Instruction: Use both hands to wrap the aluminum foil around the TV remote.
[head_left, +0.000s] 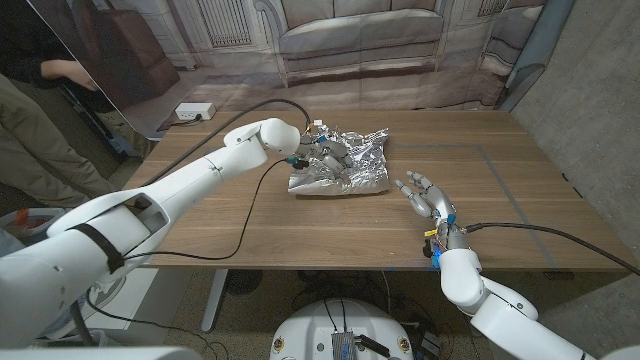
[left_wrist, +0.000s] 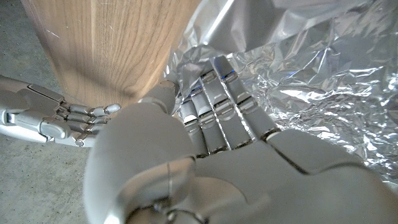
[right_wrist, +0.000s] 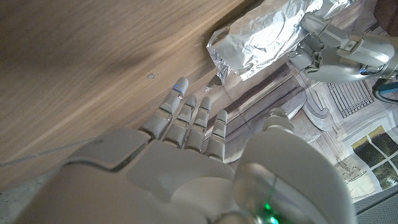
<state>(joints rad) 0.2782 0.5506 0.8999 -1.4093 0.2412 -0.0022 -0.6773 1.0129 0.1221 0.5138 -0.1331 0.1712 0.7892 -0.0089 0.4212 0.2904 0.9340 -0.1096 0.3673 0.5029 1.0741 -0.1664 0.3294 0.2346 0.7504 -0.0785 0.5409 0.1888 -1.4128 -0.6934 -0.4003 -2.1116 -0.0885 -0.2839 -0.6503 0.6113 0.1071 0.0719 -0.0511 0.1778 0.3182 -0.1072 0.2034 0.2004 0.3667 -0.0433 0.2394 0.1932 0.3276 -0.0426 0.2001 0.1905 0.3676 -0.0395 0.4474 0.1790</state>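
Note:
A crumpled bundle of aluminum foil (head_left: 350, 168) lies at the middle of the wooden table (head_left: 500, 160); no remote shows, whatever is inside is covered. My left hand (head_left: 322, 152) is on the bundle's left part. In the left wrist view its fingers (left_wrist: 217, 93) curl into the foil (left_wrist: 311, 81), gripping it. My right hand (head_left: 425, 195) hovers to the right of the foil, a short gap away, fingers spread and empty. The right wrist view shows that hand (right_wrist: 186, 137) pointing toward the foil (right_wrist: 261, 34), with the left hand (right_wrist: 339, 46) beyond.
A white power strip (head_left: 195, 111) sits at the table's back left corner. A black cable (head_left: 255, 195) runs from the left wrist across the table to its front edge. A person (head_left: 40, 110) stands at the far left. A printed sofa backdrop hangs behind.

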